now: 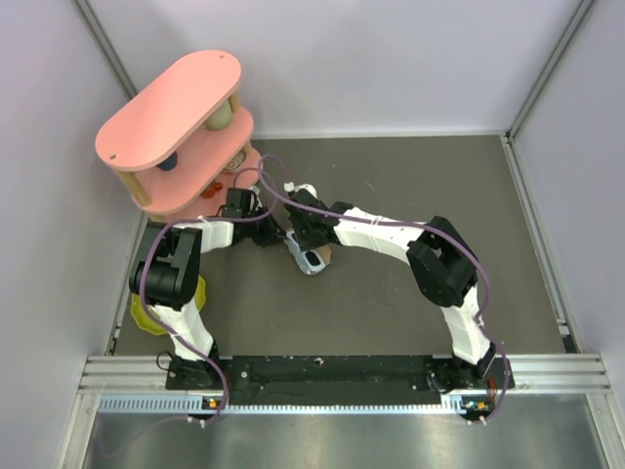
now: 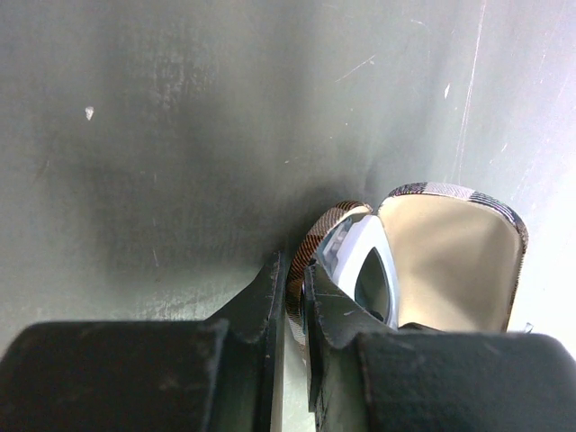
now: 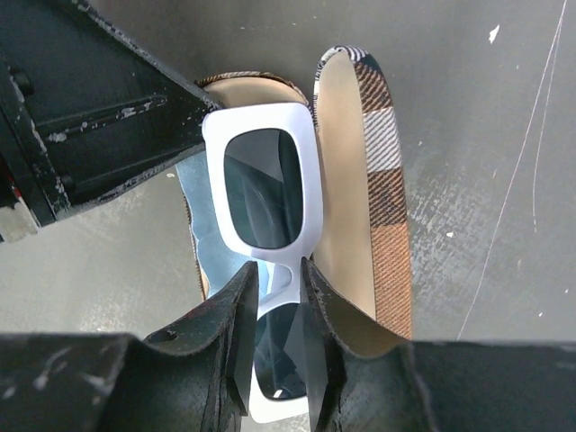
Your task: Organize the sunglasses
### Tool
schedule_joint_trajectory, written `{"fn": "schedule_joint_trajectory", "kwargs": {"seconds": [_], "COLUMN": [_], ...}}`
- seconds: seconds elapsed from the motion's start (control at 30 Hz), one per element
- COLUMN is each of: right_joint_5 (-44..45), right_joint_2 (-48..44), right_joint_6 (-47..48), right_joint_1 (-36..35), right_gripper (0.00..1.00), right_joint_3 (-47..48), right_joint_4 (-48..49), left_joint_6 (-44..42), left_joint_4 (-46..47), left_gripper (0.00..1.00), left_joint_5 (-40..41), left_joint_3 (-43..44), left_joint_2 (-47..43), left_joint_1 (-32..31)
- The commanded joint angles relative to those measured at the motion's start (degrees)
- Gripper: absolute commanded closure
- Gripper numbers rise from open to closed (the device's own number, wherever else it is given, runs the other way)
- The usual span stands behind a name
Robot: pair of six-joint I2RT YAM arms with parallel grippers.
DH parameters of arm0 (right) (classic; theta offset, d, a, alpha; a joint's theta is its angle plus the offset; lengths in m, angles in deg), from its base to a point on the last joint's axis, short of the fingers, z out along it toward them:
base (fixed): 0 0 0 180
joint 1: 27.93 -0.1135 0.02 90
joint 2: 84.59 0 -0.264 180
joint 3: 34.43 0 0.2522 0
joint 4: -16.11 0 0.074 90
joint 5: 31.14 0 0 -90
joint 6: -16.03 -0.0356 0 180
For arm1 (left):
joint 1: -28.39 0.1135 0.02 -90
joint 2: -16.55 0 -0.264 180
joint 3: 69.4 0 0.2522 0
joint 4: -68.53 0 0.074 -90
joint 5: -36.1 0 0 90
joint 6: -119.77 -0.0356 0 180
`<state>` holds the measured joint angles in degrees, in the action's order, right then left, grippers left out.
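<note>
Right end effector (image 3: 277, 270), clamped on the bridge of the white plastic dark-lensed sunglasses (image 3: 263, 189), holds them in the open brown plaid case (image 3: 382, 180), mid-desk (image 1: 391, 293), whose rim the left end effector (image 2: 292, 270) pinches; judged outstanding: release, closure.

Glossy white plastic sunglasses (image 3: 263, 189); plaid cloth case (image 3: 382, 180) (smooth tan lining).

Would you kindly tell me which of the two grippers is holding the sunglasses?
The right gripper: it clamps the white sunglasses at the bridge, whereas the left gripper pinches the plaid case wall.
</note>
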<state>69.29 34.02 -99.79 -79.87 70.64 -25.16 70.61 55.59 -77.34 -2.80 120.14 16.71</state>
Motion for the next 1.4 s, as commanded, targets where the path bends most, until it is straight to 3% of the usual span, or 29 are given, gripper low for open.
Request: {"fn": "schedule_joint_trajectory", "kwargs": {"seconds": [0.0,0.37,0.57,0.9,1.37], "right_joint_5": [-1.64,-0.42,4.41,0.11,0.46], "right_joint_2": [2.06,2.86,-0.04,-1.71,-6.45], "right_joint_6": [-4.84,-4.07,0.86,4.55,5.78], "right_joint_1": [-1.14,-1.41,-1.41,-1.49,-1.49], "right_gripper": [0.76,0.76,0.7,0.59,0.68], "right_joint_3": [3.44,3.97,3.62,1.42,-3.42], "right_joint_4": [-0.09,-0.09,0.52,4.74,10.01], "left_joint_6": [1.79,2.58,1.61,0.29,-0.41], "left_joint_4": [-0.13,0.94,0.32,0.24,-0.38], "left_gripper": [1.0,1.0,1.0,1.0,1.0], "left_joint_5": [2.88,3.75,4.63,2.61,1.73], "left_joint_3": [-3.18,-4.24,-4.24,-3.27,-2.57], "left_joint_2": [-0.05,-0.76,-1.2,-0.67,-0.06], "left_joint_1": [-0.8,-1.41,-1.41,-1.41,-1.41]}}
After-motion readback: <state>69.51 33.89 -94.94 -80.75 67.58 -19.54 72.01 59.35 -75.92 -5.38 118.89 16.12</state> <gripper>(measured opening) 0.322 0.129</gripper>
